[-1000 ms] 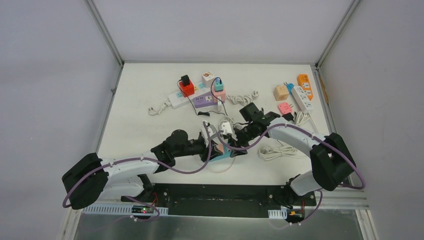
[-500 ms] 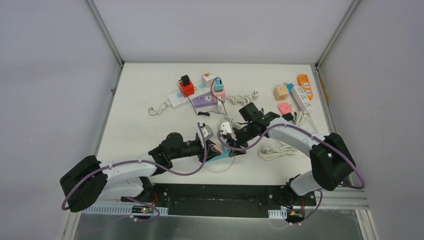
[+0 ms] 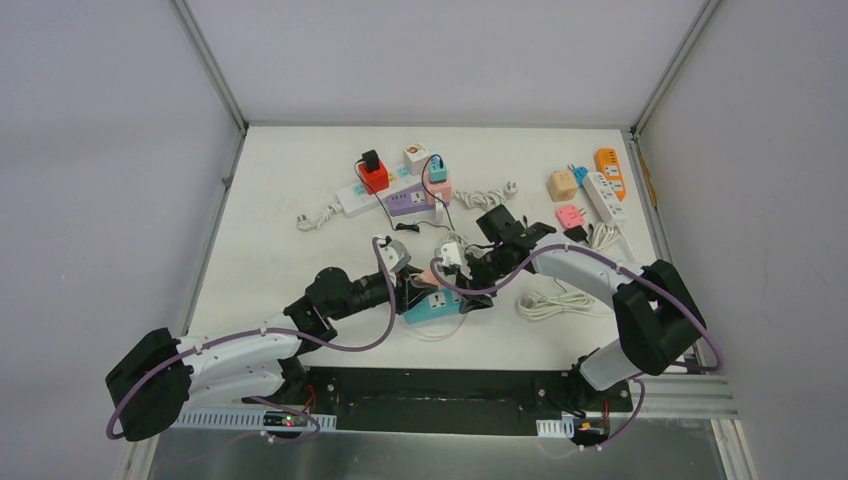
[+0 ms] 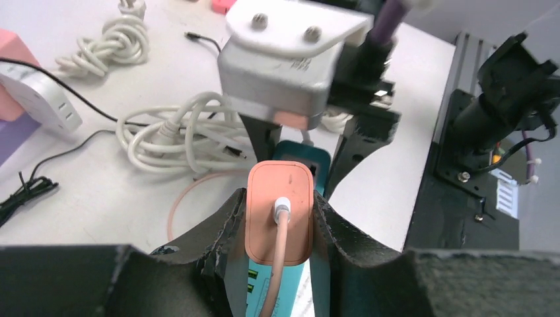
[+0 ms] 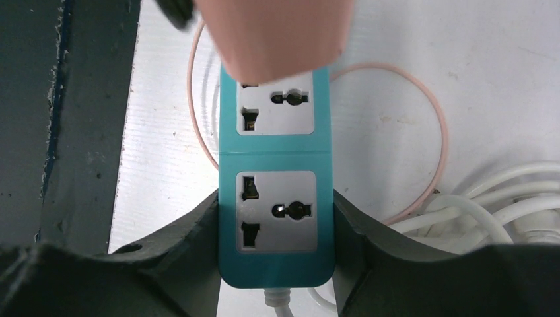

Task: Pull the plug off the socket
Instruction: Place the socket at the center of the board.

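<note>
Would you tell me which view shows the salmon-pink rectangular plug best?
Left wrist view: the salmon-pink rectangular plug sits centred and sharp in the left gripper. The right wrist view catches only its blurred end over the teal power strip; in the top view it is tiny.

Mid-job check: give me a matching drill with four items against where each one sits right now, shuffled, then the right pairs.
Items:
1. pink plug
2. teal power strip
3. white cable coil
4. red adapter

Places:
A. clamped in the right pincer
B. lying loose, gripped by nothing
C. sitting on the white strip at the far side
D. clamped in the left pincer

Pairs: 1-D, 2-A, 3-B, 4-C
</note>
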Tool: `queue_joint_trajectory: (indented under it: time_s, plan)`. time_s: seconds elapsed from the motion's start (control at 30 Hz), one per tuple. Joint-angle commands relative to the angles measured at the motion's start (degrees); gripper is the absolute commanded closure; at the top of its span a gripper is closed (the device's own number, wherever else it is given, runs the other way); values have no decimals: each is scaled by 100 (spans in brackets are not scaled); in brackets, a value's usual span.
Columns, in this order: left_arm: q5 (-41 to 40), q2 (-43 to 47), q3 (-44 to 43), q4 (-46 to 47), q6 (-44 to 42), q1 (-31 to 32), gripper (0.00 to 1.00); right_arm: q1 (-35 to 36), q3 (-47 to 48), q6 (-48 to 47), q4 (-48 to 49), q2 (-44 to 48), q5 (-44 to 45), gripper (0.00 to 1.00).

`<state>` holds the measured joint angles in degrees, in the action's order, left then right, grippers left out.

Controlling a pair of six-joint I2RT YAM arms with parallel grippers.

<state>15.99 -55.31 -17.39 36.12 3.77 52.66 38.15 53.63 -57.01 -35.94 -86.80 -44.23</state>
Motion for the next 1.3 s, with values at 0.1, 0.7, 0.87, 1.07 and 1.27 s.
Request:
queue_joint_trajectory:
  time_s: [0.1,0.7,0.87,1.07,1.27]
  plan:
    - [309,849,23,151,-387,-3,100,-27,139,119,7,-41,80,100]
    - [929,1825,-161,-1878,-393,-70,100,-152,-176,2490,1968,-320,551,94]
    - [965,1772,-159,-1811,-394,-66,100,82,-11,2379,1743,-697,770,76]
    - [1180,1730,-161,-1582,-302,-67,100,161,151,2472,1546,-752,656,21]
    - [1572,1688,-277,-1339,101,-77,100,-79,439,2353,945,-372,-59,0]
